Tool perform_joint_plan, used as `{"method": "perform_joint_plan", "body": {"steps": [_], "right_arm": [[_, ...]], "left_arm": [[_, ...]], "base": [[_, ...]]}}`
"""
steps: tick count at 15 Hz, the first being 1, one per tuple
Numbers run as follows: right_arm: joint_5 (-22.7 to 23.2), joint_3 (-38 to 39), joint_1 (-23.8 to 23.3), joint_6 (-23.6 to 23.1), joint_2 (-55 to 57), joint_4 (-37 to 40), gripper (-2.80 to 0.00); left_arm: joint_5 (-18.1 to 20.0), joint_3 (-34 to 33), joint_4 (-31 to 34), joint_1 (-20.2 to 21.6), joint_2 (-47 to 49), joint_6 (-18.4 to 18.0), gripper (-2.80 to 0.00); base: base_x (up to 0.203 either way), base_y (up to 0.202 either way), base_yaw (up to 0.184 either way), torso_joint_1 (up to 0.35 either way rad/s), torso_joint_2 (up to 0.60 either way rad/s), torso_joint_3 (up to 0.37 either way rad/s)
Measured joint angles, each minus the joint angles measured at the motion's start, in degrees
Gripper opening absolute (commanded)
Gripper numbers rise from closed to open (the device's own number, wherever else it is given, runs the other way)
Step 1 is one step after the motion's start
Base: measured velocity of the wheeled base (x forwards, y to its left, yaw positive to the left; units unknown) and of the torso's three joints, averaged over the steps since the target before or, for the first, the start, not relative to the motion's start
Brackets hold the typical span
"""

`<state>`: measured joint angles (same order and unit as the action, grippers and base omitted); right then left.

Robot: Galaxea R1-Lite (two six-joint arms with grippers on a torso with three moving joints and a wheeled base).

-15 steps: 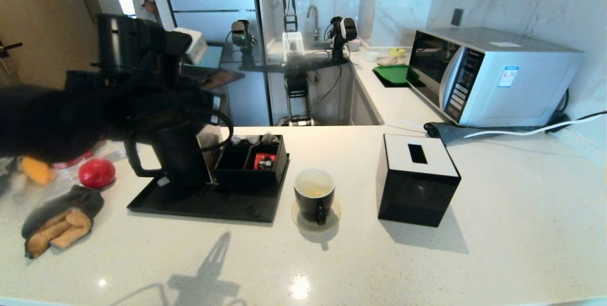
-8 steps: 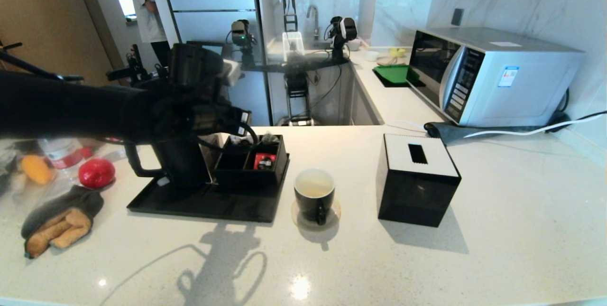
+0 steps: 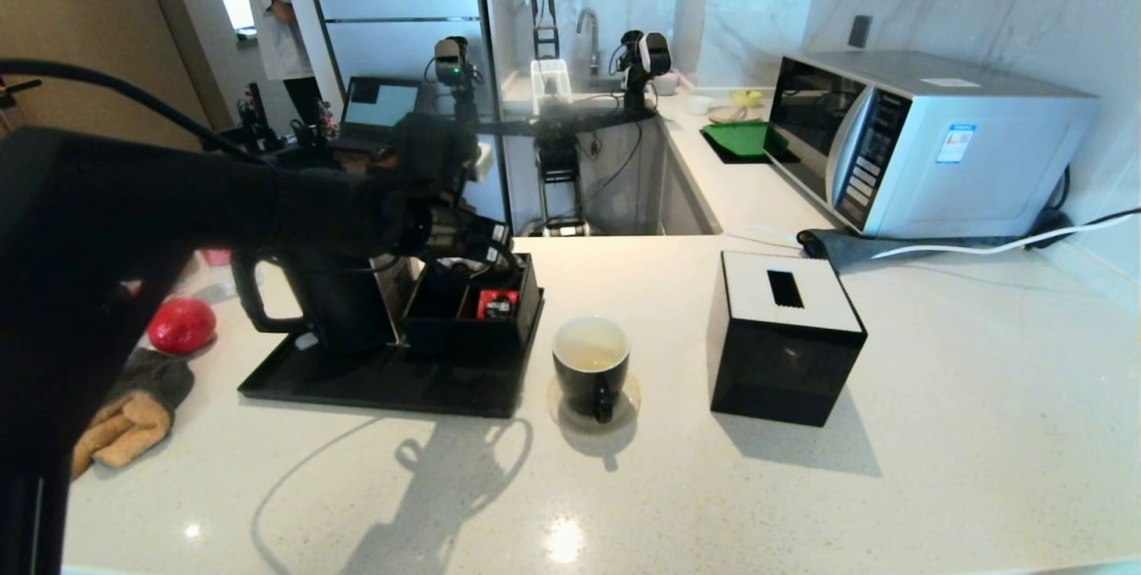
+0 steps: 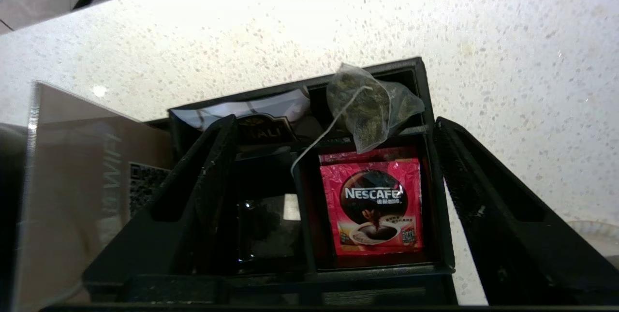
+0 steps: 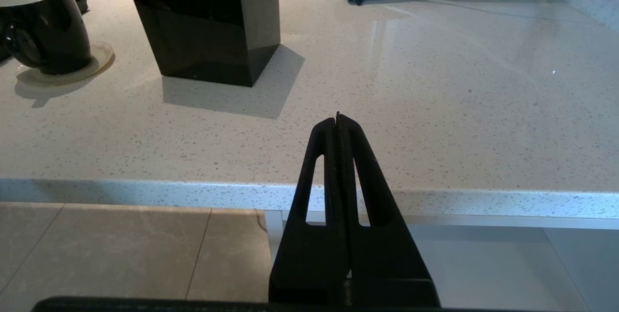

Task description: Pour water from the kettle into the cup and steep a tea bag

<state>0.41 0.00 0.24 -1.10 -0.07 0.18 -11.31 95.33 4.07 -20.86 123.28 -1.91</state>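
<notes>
Kettle (image 3: pixel 334 303) upright, handle toward robot's left

A red packet (image 4: pixel 373 205) at the frame's lower centre reads "NESCAFE"; a dark sachet (image 4: pixel 263 126) left of centre shows "ALI".

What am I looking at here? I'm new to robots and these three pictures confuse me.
It is a two-armed robot at a kitchen counter. One picture comes from its head, the others from cameras on each wrist. The left end effector, open and empty, hovers over a black box holding a tea bag and a red coffee packet. The kettle stands on a tray beside the cup. The right end effector waits shut, off the counter's edge.
</notes>
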Motion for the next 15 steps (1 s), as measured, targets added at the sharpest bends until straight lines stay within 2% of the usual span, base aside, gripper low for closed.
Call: {"method": "perform_joint_plan", "body": {"steps": [3, 7, 10, 15], "right_arm": [[0.01, 0.00, 0.00, 0.00, 0.00, 0.00, -2.80], [-0.01, 0.00, 0.00, 0.01, 0.00, 0.00, -2.80], [0.00, 0.00, 0.00, 0.00, 0.00, 0.00, -2.80], [0.02, 0.00, 0.00, -0.02, 0.00, 0.00, -2.80]], "left_arm": [[0.19, 4.71, 5.11, -0.42, 2.66, 0.00, 0.00], [0.73, 12.59, 8.38, -0.74, 6.67, 0.01, 0.00], [1.21, 17.30, 8.83, -0.89, 10.04, 0.07, 0.00], [1.29, 18.38, 7.12, -0.80, 12.91, 0.42, 0.00]], "base": [[0.000, 0.000, 0.000, 0.000, 0.00, 0.000], [0.000, 0.000, 0.000, 0.000, 0.00, 0.000], [0.000, 0.000, 0.000, 0.000, 0.00, 0.000], [0.000, 0.000, 0.000, 0.000, 0.00, 0.000]]}}
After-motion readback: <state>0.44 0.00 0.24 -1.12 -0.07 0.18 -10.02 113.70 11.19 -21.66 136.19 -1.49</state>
